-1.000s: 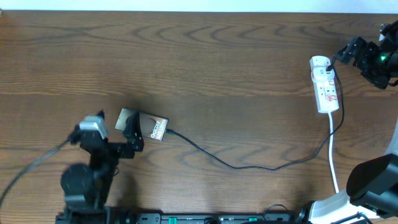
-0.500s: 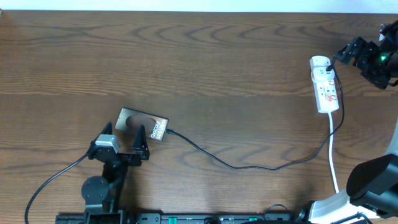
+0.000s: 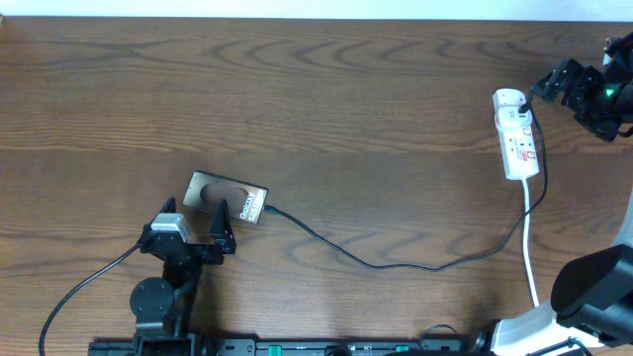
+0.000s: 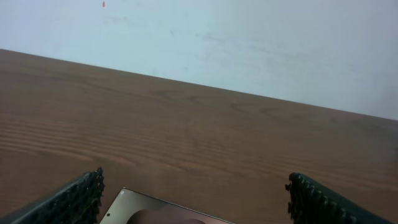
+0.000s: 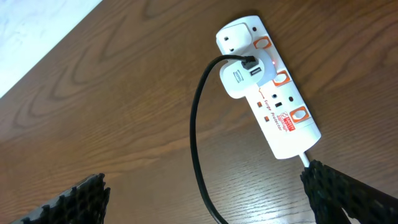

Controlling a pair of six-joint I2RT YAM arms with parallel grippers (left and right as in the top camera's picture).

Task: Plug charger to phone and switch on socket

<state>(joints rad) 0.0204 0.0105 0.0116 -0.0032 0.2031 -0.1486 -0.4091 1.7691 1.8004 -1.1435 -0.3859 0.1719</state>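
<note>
At the lower left of the desk (image 3: 326, 89), the left claw (image 4: 194, 183) is spread wide, holding nothing. The phone (image 3: 235, 194) lies flat just ahead of it. From overhead, one finger reaches over the phone's near long edge. In the left wrist view only the phone's far side shows, low between the two ridged fingers (image 4: 68, 202). The phone sits slightly askew, with its white lettering toward its right end. There the charger (image 3: 376, 263) meets its short edge. The thin black cable sags toward the desk's front edge, then climbs to the right and runs up beside the socket (image 3: 516, 133). The socket lies lengthwise near the desk's far right side, and its white cord (image 3: 529, 247) trails toward the front. In the right wrist view the cable enters a white adapter (image 5: 239, 81) plugged into the strip, beside orange-ringed switches. The right claw (image 5: 204, 179) hangs just right of the strip's far end. It is also spread wide and empty, and the socket lies ahead of it, apart from both fingers.
</note>
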